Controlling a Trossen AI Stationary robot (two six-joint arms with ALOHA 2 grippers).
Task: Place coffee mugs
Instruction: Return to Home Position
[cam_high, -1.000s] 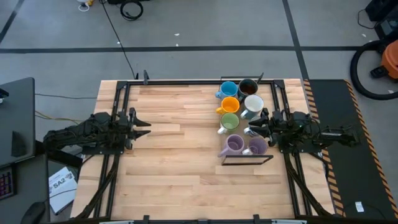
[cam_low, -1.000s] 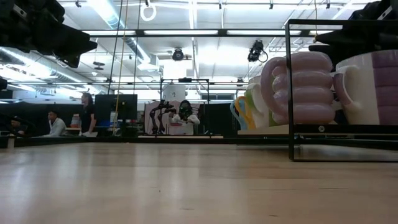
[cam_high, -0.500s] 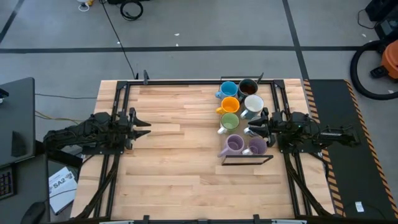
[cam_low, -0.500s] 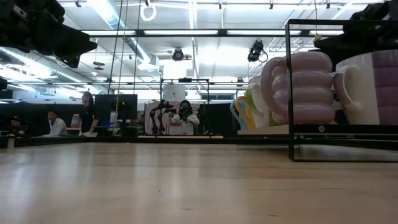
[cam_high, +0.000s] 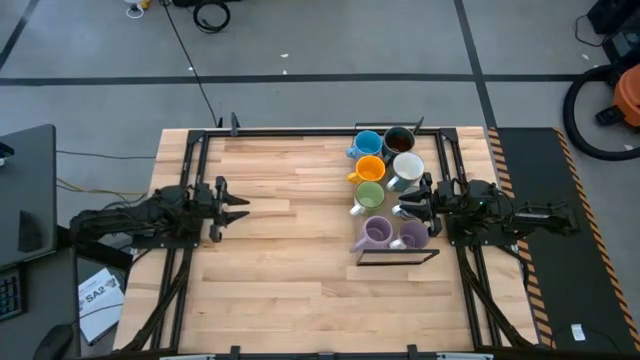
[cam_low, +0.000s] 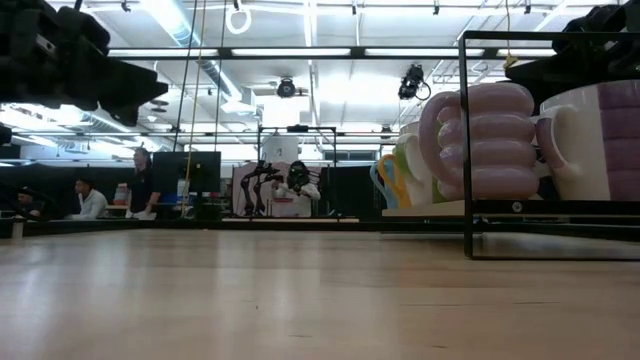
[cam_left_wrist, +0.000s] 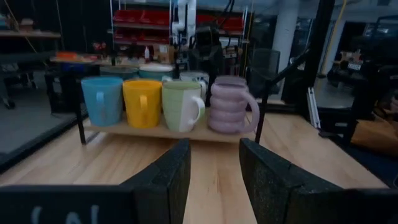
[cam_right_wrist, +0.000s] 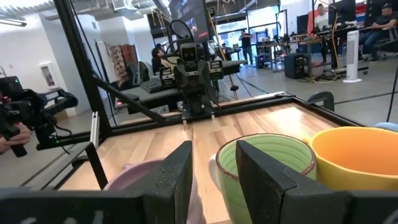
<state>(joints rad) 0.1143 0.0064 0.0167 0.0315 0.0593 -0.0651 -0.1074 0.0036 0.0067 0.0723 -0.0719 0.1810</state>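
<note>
Several mugs stand in two rows on a low black-framed rack (cam_high: 397, 257) at the table's right: blue (cam_high: 368, 143), dark brown (cam_high: 398, 140), orange-yellow (cam_high: 369, 169), white (cam_high: 407, 168), green (cam_high: 369, 194) and two purple (cam_high: 377, 232) (cam_high: 414, 235). My right gripper (cam_high: 405, 206) hovers open over the rack, between the white mug and the purple ones; its wrist view looks over the green mug (cam_right_wrist: 264, 162). My left gripper (cam_high: 240, 207) is open above the table's left part, facing the mugs (cam_left_wrist: 180, 106).
Bare wooden tabletop (cam_high: 290, 260) spreads between the left gripper and the rack. Black frame rails (cam_high: 190, 170) run along the table's left, right and far sides. People sit in the room beyond the table (cam_low: 90, 200).
My left gripper has moved a little toward the table's right, toward the mugs, staying open. The right arm and the mugs have kept still.
</note>
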